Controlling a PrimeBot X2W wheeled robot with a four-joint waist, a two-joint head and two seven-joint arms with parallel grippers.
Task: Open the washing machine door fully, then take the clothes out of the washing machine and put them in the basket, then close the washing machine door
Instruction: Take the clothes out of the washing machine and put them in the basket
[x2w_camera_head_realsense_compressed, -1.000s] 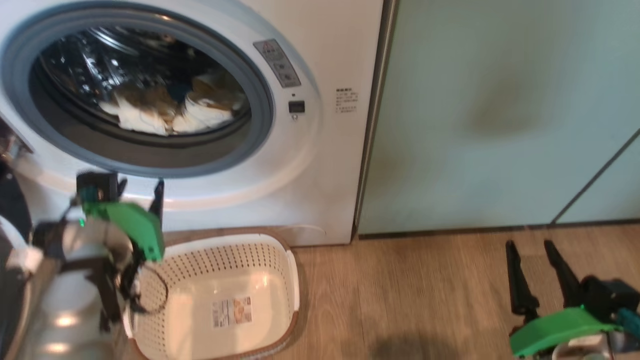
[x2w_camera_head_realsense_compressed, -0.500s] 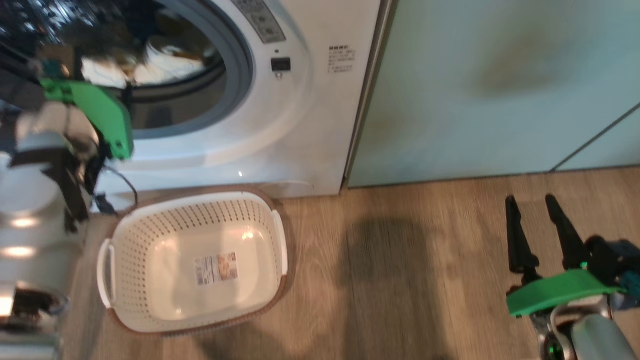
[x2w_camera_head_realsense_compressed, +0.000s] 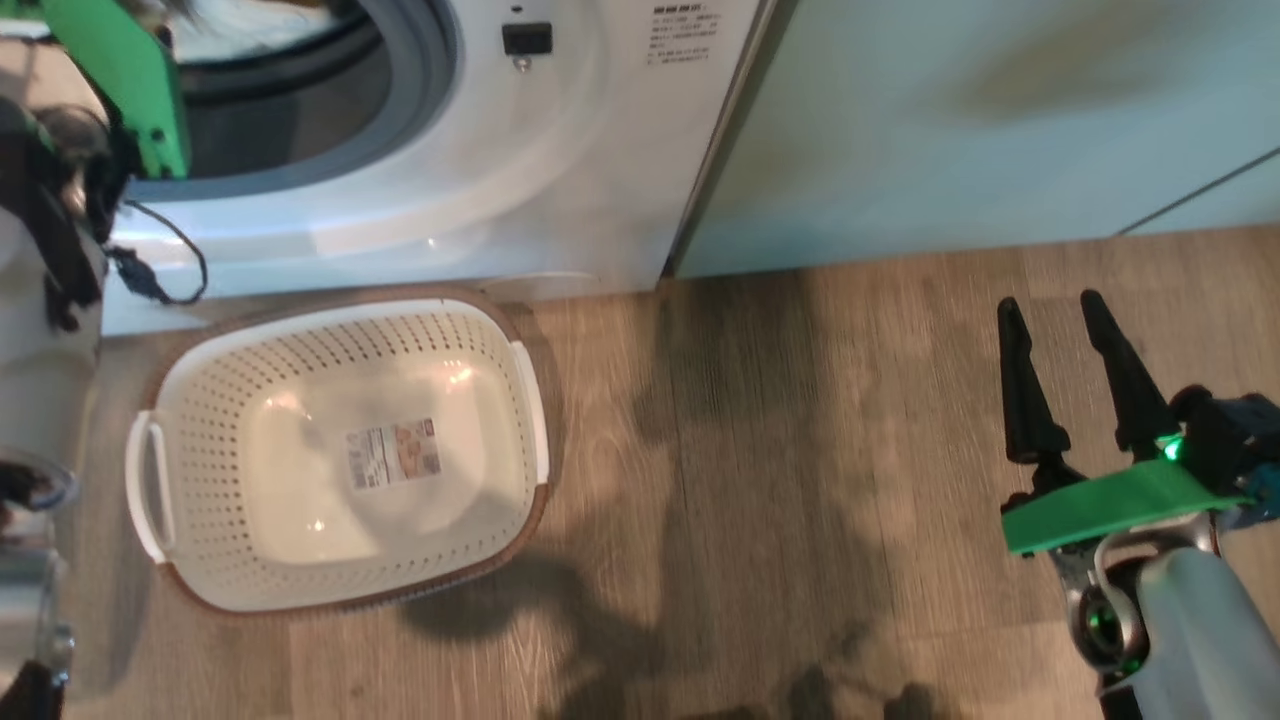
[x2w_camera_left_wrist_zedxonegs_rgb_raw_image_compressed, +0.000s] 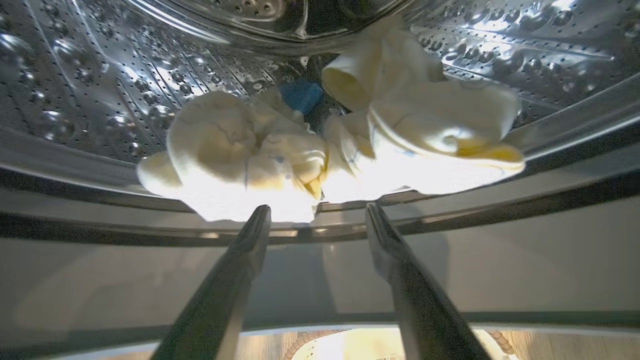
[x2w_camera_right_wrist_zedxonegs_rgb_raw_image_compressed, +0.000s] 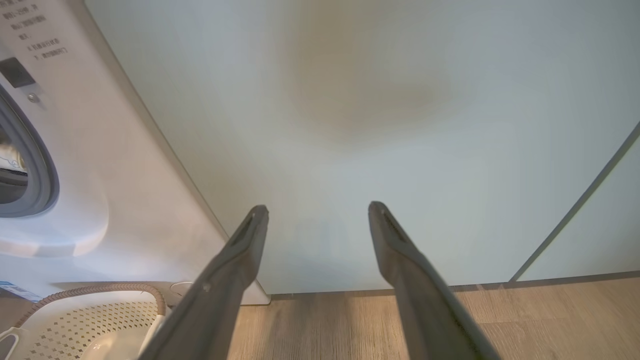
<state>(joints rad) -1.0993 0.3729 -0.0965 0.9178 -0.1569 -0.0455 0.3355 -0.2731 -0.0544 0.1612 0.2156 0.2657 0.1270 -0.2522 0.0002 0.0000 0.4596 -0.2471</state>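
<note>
Left gripper (x2w_camera_left_wrist_zedxonegs_rgb_raw_image_compressed: 317, 210) is reaching into the washing machine (x2w_camera_head_realsense_compressed: 560, 170), fingers spread wide with nothing in them, tips right up by the pale yellow clothes (x2w_camera_left_wrist_zedxonegs_rgb_raw_image_compressed: 240, 150) bunched at the bottom of the steel drum (x2w_camera_left_wrist_zedxonegs_rgb_raw_image_compressed: 100, 75). The cream basket (x2w_camera_head_realsense_compressed: 490, 400) sits on the wood floor (x2w_camera_head_realsense_compressed: 760, 450) just in front of the machine. Right gripper (x2w_camera_head_realsense_compressed: 1049, 302) is wide open too, holding nothing, well off to the right and pointing at the pale green cabinet panel (x2w_camera_head_realsense_compressed: 950, 130).

- A home laundry corner: a white front-loading washing machine (x2w_camera_head_realsense_compressed: 560, 150) sits flush beside pale green cabinet panels (x2w_camera_head_realsense_compressed: 950, 130).
- A perforated plastic basket (x2w_camera_head_realsense_compressed: 230, 370) stands on the wood-plank floor (x2w_camera_head_realsense_compressed: 800, 450).
- Pale clothes (x2w_camera_left_wrist_zedxonegs_rgb_raw_image_compressed: 280, 150) lie inside the machine.
</note>
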